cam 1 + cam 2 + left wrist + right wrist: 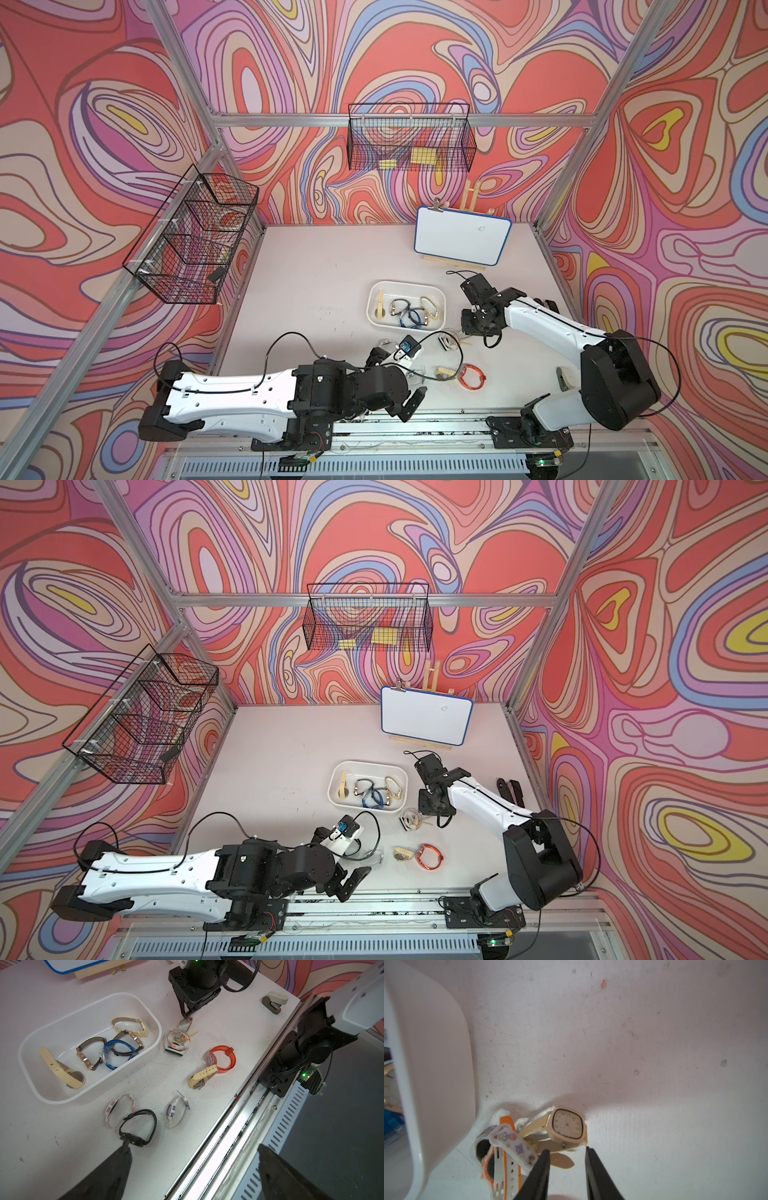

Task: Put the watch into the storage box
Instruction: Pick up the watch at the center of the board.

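Pale table inside swirl-print walls. On it, just outside the box, cream watch, straps tangled against a white-orange watch; not yet in. Low over it, right gripper, jaws half-spread, straddling the strap end, no pinch visible. Likely narrowed to take the one watch without snagging its neighbour. Near the rail, left gripper, spread wide, empty, probably parked clear. Several watches already inside the box.
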`<state>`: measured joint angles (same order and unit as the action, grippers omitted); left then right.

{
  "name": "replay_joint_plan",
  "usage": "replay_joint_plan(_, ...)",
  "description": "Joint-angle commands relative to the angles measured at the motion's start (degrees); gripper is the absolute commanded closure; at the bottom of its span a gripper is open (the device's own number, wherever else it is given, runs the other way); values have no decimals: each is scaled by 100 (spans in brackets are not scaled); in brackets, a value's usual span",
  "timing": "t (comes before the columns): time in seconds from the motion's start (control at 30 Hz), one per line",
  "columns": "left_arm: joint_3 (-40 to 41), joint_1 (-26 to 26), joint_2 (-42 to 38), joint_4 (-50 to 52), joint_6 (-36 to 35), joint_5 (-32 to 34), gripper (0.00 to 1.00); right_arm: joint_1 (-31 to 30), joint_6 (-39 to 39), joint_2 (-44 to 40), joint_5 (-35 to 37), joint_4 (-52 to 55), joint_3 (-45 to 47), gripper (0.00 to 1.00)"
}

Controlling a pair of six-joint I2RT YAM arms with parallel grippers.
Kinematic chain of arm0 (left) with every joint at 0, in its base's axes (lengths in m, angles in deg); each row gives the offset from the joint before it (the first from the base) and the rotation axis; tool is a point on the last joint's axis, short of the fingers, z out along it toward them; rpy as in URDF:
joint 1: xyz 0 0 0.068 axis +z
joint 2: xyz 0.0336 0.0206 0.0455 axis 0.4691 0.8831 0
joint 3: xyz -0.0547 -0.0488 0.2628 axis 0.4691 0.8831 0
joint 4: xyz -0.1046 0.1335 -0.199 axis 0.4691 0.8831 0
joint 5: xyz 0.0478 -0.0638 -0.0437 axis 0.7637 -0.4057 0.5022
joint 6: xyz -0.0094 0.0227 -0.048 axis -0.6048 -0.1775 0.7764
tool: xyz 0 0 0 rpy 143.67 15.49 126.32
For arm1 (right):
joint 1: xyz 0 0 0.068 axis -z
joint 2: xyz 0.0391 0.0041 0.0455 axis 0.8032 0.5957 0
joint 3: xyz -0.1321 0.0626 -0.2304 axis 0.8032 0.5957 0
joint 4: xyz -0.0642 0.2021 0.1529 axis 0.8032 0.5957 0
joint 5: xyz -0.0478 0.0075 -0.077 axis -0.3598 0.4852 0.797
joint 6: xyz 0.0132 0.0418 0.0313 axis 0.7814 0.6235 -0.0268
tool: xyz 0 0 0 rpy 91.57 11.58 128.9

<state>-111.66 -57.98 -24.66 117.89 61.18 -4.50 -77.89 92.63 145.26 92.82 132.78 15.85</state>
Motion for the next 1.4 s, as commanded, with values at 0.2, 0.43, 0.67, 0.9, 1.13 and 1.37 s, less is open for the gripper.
replay_joint_plan(0.2,-30,-27,33,85,32,39,0,33,-59,363,9,-180,0,66)
replay_joint_plan(0.43,-9,-28,33,93,50,40,0,32,-50,557,26,-302,52,66)
replay_joint_plan(0.67,-8,-27,26,146,85,68,0,39,-93,805,116,-422,88,68)
replay_joint_plan(0.9,-12,-30,-39,211,120,119,0,42,-159,999,208,-516,1,73)
replay_joint_plan(1.13,2,-27,-99,241,161,183,0,37,-274,1102,405,-413,-300,78)
replay_joint_plan(1.37,27,-27,-101,251,198,186,0,100,-344,1347,360,-494,-498,92)
